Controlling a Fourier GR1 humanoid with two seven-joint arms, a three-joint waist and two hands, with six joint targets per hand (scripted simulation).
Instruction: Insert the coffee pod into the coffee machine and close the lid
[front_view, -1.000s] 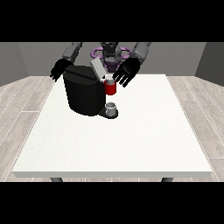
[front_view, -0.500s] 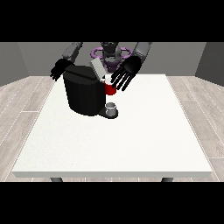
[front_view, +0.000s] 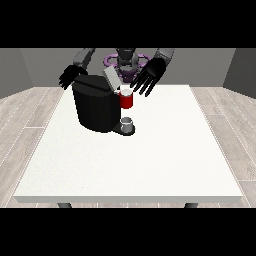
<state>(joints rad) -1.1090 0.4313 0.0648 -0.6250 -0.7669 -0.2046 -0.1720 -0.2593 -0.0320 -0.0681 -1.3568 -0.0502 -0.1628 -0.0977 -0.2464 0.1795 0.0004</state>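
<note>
Robot hand spread above boxy black machine.

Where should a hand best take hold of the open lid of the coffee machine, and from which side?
Probably the lid's raised upper edge. It stands tilted, and its lower end meets the coffee machine, so the top end is free. Come from the view's right, where the open hand hovers near it.

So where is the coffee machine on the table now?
In the front view the coffee machine stands on the white table at its far left part, between the two hands, with a red thing at the machine on its right side.
</note>
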